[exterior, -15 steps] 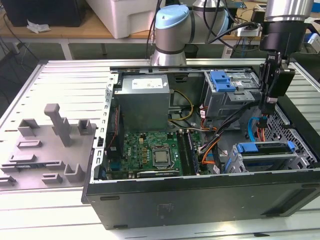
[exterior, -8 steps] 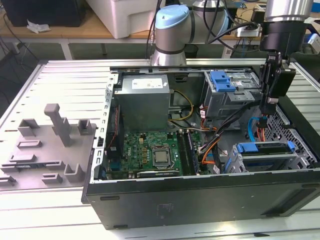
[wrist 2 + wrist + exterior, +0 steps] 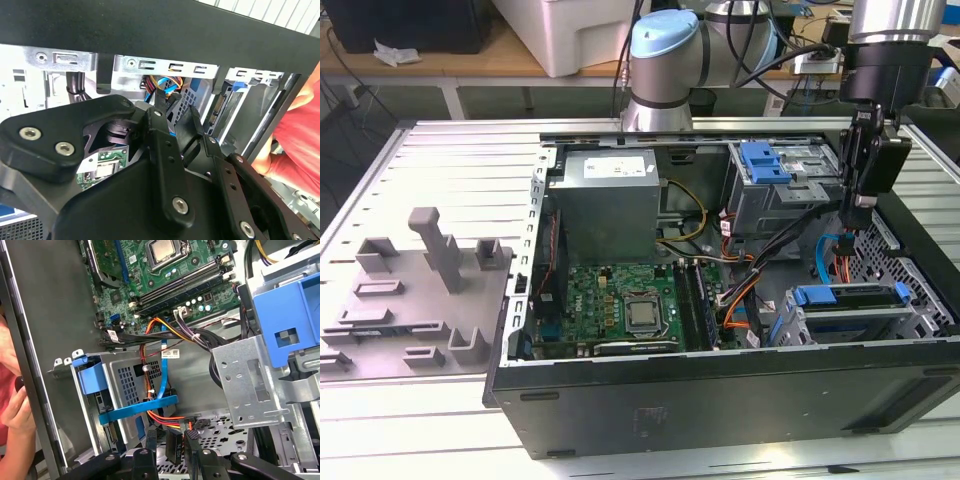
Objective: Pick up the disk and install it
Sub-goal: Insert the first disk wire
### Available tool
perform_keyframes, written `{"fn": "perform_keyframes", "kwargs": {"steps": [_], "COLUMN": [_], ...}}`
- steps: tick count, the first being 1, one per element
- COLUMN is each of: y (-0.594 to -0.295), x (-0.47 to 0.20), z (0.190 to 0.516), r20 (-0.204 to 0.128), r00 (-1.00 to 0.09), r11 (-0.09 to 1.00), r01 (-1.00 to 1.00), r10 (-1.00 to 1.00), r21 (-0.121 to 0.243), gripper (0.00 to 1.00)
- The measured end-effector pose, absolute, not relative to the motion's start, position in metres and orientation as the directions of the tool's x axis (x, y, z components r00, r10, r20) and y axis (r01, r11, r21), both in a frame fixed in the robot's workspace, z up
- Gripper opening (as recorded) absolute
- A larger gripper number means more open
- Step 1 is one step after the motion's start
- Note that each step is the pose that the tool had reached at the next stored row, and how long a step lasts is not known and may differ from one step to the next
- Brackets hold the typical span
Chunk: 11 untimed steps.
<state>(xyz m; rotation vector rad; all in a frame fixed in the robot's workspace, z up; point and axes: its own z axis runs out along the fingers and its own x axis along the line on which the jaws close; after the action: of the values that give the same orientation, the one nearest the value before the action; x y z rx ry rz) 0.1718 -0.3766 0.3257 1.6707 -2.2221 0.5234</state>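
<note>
The disk (image 3: 850, 297), silver-edged with a blue carrier rail, sits in the metal drive cage at the near corner of the open computer case (image 3: 720, 400), on the exterior view's right. In the first wrist view its blue rail (image 3: 92, 376) shows at the cage's mouth. My gripper (image 3: 856, 205) hangs above the case floor, behind and above the disk, not touching it. Its fingers (image 3: 151, 439) stand a little apart over orange and blue cables (image 3: 162, 390), with something dark held between them. The second wrist view shows my gripper (image 3: 174, 117) and its black linkage from behind.
A blue latch (image 3: 765, 160) tops the upper metal drive bay (image 3: 250, 385). Motherboard (image 3: 620, 300) and power supply (image 3: 605, 200) fill the case's left half. A grey foam tray (image 3: 410, 290) lies on the table. A person's hand (image 3: 12, 405) and red sleeve (image 3: 300, 135) are beside the case.
</note>
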Motion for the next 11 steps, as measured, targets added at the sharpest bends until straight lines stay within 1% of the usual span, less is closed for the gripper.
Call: {"fn": "perform_keyframes", "kwargs": {"steps": [6, 8, 9, 11], "y": [-0.3766, -0.3766, -0.3766, -0.3766], "x": [0.1714, 0.1713, 0.1712, 0.171], "z": [0.3253, 0.3252, 0.325, 0.3248], "r20": [0.458, 0.458, 0.459, 0.46], "r00": [-0.271, -0.271, -0.271, -0.271], "r11": [0.252, 0.252, 0.252, 0.252], "r01": [-0.962, -0.962, -0.962, -0.962], "r10": [-0.847, -0.847, -0.846, -0.846], "r21": [-0.103, -0.103, -0.103, -0.104], "gripper": [0.34, 0.21, 0.17, 0.17]}}
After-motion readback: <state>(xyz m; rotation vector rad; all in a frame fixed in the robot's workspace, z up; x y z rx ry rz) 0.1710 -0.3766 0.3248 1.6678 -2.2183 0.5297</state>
